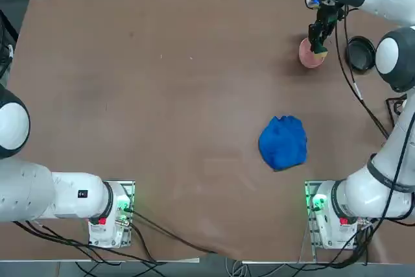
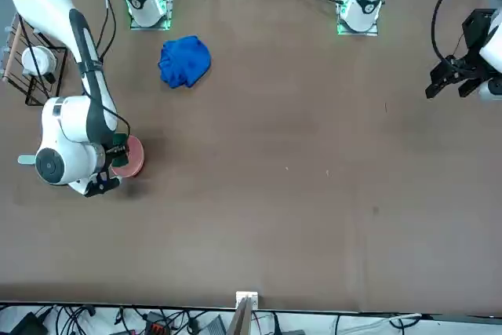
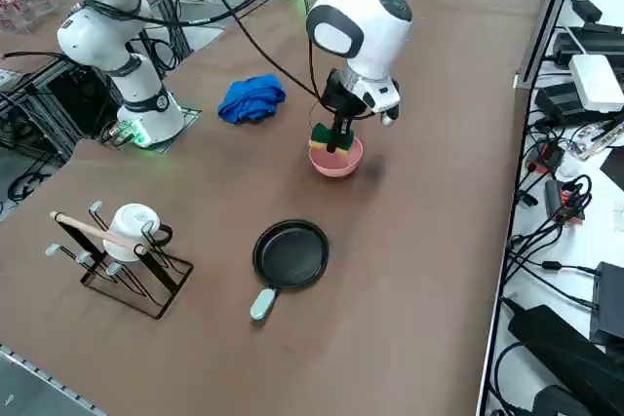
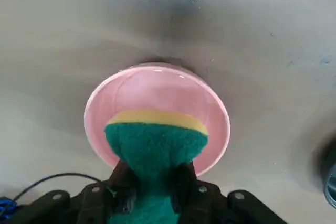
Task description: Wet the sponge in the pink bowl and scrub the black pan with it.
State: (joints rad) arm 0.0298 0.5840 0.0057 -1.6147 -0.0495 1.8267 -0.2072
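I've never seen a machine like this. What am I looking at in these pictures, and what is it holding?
These are two robot arms on one table; the right one works. Its pincer grips a green and yellow sponge over a pink bowl. One picture looks down from overhead, one faces the robot across the table, one looks from its right side, and one comes from the working wrist. Also on the table are a black pan, a blue cloth and a rack with a white cup.
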